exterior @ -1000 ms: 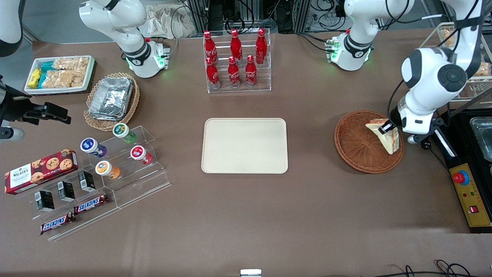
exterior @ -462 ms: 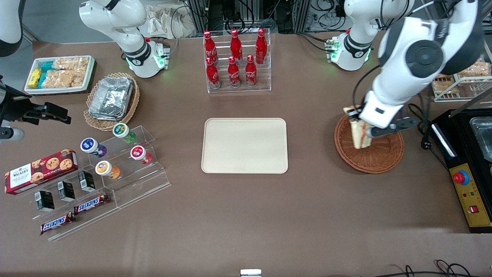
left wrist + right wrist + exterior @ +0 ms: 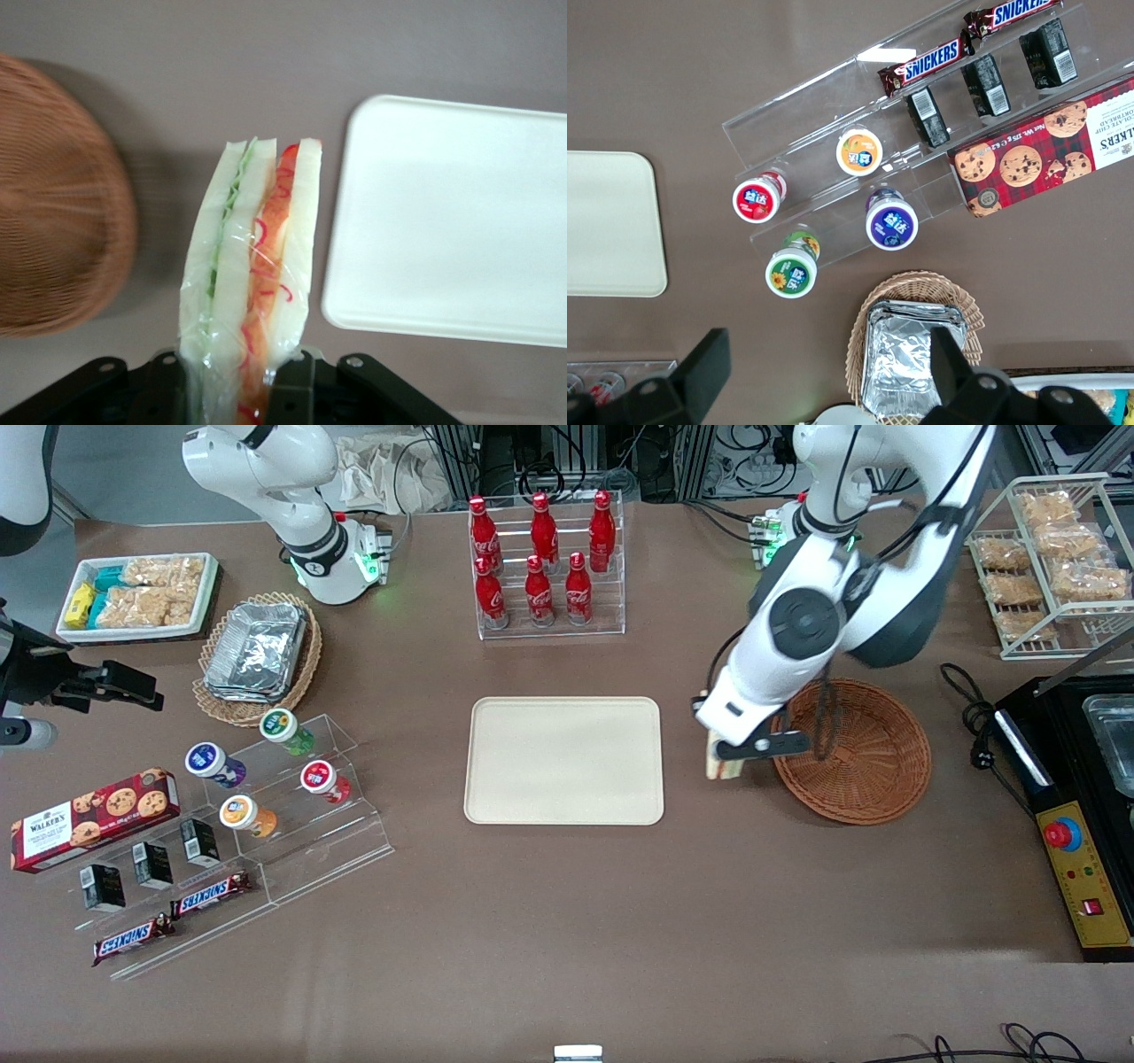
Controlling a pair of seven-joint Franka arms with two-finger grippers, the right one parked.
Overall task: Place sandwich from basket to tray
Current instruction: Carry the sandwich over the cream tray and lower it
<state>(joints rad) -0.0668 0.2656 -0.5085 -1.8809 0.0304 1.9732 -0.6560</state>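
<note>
Plainly, fingers (image 3: 232, 379) pinch wrapped (layered) sandwich (image 3: 250, 274).

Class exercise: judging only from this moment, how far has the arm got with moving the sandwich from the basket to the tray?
Done: the sandwich is out of the wicker basket, which now holds nothing.
In hand: the left gripper is shut on the wrapped sandwich, carrying it above the bare table between basket and tray.
Left: travel over the tray, lower, release. The tray has nothing on it yet.
</note>
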